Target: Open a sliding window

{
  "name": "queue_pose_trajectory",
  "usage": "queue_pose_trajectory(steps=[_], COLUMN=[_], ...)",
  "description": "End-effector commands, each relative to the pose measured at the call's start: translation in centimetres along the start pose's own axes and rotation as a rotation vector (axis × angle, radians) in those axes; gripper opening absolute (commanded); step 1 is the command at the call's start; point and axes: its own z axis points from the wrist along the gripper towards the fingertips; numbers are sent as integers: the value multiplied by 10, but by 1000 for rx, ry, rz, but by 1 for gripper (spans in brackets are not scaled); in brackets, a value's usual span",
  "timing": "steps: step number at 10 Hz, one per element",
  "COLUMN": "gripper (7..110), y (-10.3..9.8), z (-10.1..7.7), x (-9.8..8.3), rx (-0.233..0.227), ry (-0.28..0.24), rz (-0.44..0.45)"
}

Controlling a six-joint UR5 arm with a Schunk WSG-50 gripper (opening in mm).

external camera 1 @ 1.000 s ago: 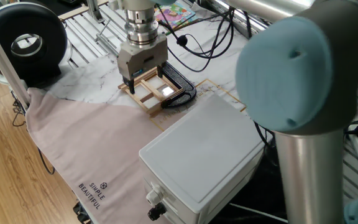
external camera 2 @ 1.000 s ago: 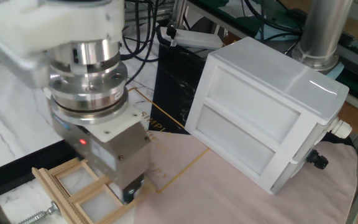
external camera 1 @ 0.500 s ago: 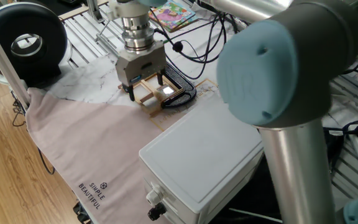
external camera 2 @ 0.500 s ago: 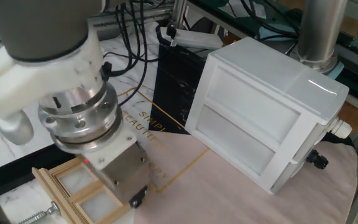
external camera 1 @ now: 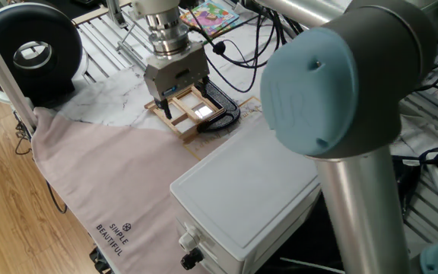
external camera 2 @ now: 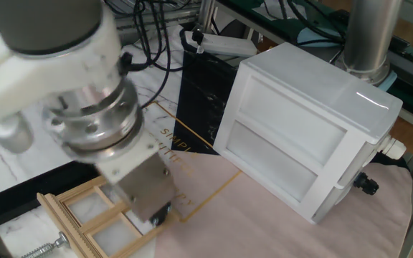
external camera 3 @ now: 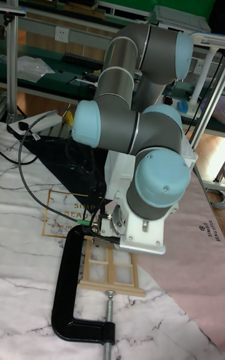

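Observation:
The sliding window point(external camera 1: 189, 111) is a small light-wood frame lying flat on the marble tabletop, held by a black C-clamp point(external camera 1: 225, 113). My gripper point(external camera 1: 181, 100) points down onto the window's near-left part, its two fingers spread apart across the frame. In the other fixed view the gripper point(external camera 2: 155, 213) covers the right end of the window point(external camera 2: 84, 218). From the tall fixed view the window point(external camera 3: 112, 266) lies just below the wrist and the fingers are mostly hidden. The black C-clamp point(external camera 3: 67, 300) curves along its left side.
A large white plastic box point(external camera 1: 245, 194) stands close on the right of the window on a pink cloth point(external camera 1: 105, 175). A black round device point(external camera 1: 33, 49) sits at the back left. A colourful picture book point(external camera 1: 211, 15) and black cables point(external camera 1: 253, 57) lie behind.
The gripper shifted only slightly over the window, staying at about the same height, and the wrist and elbow swung. The window frame itself shows no clear shift.

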Motion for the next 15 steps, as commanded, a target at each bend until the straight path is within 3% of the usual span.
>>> queue_pose_trajectory(steps=[1, 2, 4, 7, 11, 15], gripper=[44, 44, 44, 44, 44, 44], y=[3, -3, 6, 8, 2, 0], z=[12, 12, 0, 2, 25, 27], x=[-16, -7, 3, -3, -4, 1], rx=[-23, 6, -3, -18, -9, 1], ry=[48, 85, 123, 137, 82, 61], rz=[63, 84, 99, 96, 56, 45])
